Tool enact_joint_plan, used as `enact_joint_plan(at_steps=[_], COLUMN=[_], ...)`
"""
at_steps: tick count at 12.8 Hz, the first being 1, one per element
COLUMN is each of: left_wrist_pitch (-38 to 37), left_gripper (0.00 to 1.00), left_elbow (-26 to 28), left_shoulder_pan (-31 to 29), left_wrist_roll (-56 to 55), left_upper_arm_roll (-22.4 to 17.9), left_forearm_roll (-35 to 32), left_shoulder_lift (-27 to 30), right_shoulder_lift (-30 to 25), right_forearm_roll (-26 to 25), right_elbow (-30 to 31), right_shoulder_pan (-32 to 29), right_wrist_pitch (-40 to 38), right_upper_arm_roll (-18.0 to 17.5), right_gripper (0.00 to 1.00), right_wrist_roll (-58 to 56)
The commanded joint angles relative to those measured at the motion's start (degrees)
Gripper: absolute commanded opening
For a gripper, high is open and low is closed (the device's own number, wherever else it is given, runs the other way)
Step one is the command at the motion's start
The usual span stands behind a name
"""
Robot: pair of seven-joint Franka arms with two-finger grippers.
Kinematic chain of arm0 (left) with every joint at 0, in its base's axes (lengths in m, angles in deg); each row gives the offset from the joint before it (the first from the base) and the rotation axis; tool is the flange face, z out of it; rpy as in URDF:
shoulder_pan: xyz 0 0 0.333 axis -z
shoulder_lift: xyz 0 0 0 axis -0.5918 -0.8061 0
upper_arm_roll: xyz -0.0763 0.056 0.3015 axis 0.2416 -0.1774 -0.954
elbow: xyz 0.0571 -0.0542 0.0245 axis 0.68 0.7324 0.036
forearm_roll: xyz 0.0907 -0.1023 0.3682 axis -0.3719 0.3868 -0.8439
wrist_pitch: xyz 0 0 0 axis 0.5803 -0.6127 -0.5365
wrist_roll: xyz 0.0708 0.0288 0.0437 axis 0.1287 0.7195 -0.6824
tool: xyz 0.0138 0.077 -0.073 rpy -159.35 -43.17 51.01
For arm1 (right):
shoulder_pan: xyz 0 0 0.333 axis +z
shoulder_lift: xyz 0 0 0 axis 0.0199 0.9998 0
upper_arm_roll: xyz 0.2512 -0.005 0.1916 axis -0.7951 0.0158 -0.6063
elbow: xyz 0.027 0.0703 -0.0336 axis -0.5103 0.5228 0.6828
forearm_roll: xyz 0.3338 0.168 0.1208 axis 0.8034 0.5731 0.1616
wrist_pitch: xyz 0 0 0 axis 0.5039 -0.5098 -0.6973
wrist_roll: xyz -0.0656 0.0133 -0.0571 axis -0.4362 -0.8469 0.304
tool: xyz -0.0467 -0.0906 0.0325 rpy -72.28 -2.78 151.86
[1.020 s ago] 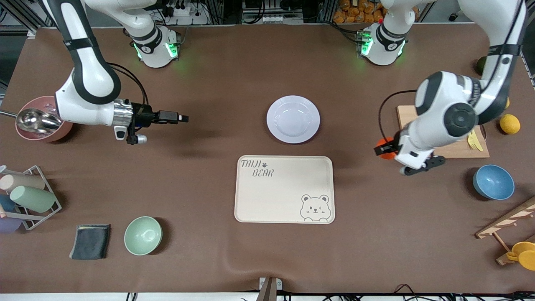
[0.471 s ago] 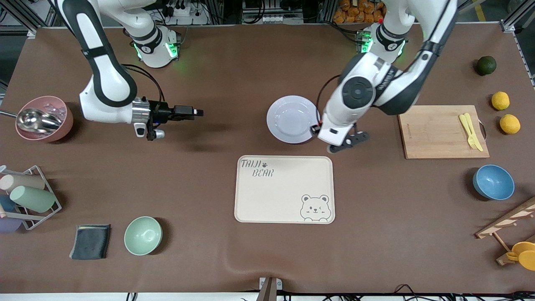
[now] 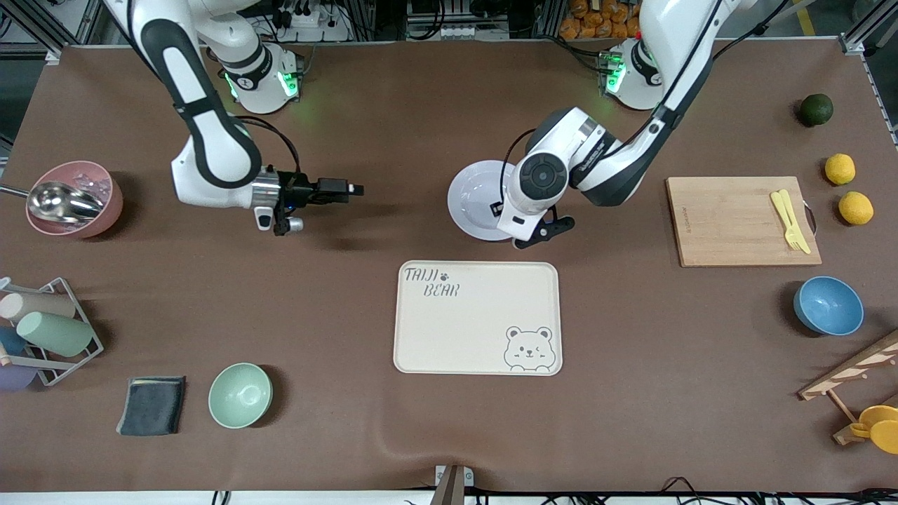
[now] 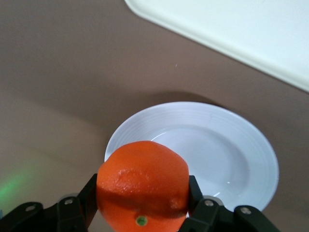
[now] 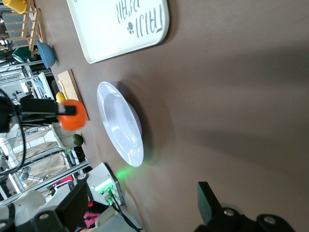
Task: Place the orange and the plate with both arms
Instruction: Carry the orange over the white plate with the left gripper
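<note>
- orange (image 4: 142, 186) clamped in the left gripper (image 4: 141, 203) now hangs over the plate's (image 3: 471, 203) rim, carried in from beside the cutting board (image 3: 736, 221).
- right gripper (image 3: 340, 189), fingers spread wide and empty, has edged toward the plate over bare table.
- release onto the plate looks close; tray (image 3: 477, 319) sits nearer the camera.

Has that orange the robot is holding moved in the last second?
Yes. The left gripper carried the orange from beside the wooden cutting board toward the table's middle; it's now over the plate.
</note>
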State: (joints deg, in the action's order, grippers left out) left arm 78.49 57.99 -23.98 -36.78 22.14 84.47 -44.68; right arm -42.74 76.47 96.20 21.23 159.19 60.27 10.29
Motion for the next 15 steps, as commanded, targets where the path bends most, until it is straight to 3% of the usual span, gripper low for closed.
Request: enact_joint_plan(at_steps=[1, 7, 11, 14, 15], left_wrist_pitch=[1.95, 5.13, 9.96, 11.28, 11.63], left_gripper=[0.0, 0.0, 0.0, 0.0, 0.35], left_elbow=[0.32, 0.23, -0.21, -0.38, -0.73], left_shoulder_pan=[2.01, 3.77, 4.57, 5.27, 5.27], left_wrist_roll=[-3.73, -6.38, -9.28, -10.94, -11.91], left_upper_arm_roll=[-0.31, -0.31, -0.31, -0.31, -0.31], left_forearm_roll=[0.97, 0.88, 0.97, 0.88, 0.88], left_shoulder_lift=[-1.66, -5.19, -7.82, -9.14, -9.32], right_shoulder_lift=[1.13, 3.68, 6.49, 6.85, 6.85], right_forearm_roll=[4.18, 8.66, 17.17, 19.82, 20.96], right_elbow=[0.24, 0.32, 0.24, 0.15, 0.15], right_shoulder_pan=[3.72, 6.44, 9.17, 10.57, 11.37], right_wrist_pitch=[2.59, 2.69, 2.77, 2.86, 3.82], right_upper_arm_roll=[0.39, 0.39, 0.39, 0.39, 0.39], right_gripper=[1.0, 1.0, 1.0, 1.0, 1.0], right_wrist_roll=[-2.12, -5.29, -12.47, -13.11, -12.94])
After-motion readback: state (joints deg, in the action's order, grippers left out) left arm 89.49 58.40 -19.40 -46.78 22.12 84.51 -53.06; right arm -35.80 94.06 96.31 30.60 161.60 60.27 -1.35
